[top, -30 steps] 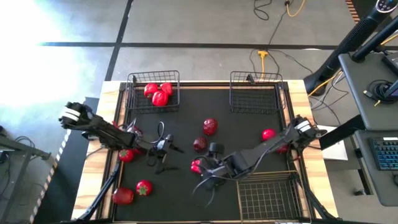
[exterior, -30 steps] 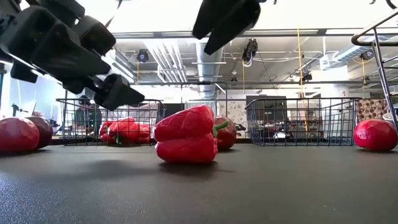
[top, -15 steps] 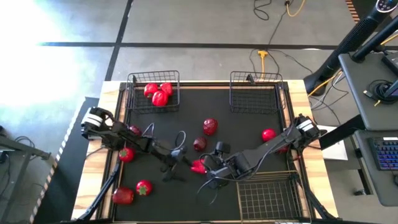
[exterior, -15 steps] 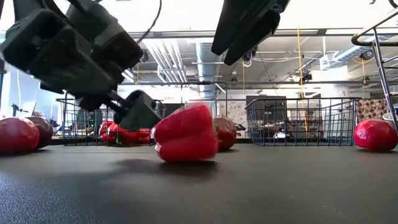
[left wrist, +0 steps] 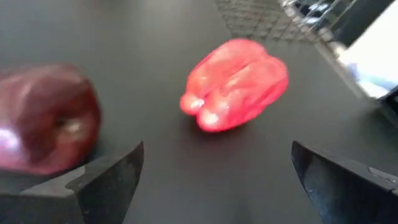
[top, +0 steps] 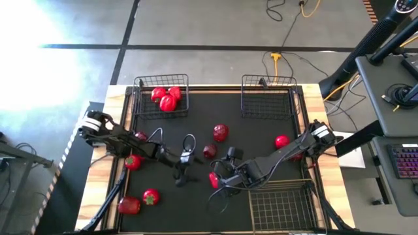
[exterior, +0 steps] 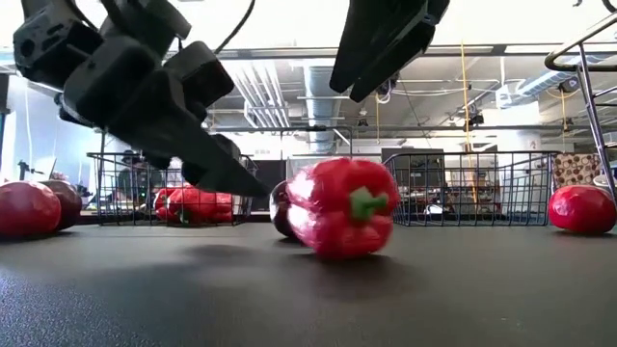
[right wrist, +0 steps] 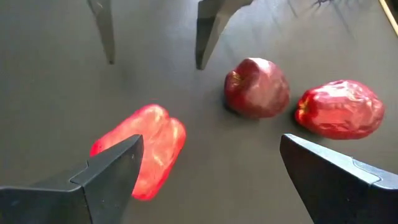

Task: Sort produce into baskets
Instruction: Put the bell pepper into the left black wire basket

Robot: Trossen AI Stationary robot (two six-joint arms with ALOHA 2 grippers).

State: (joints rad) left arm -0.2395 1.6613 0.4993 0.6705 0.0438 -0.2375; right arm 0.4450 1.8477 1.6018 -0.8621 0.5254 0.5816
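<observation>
On the mat centre: pepper [exterior: 342, 207] is rolled rightward, ungrasped
Left gripper [top: 181, 171]: spread wide, withdrawn slightly
Right gripper [top: 219, 184]: parted above it
Sorting: regrasp needed

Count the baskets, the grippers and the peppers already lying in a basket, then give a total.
Baskets: 3 (far left, far right, near right)
Grippers: 2 (left, right), both open
Peppers in the far left basket: 3
Total: 8
</observation>
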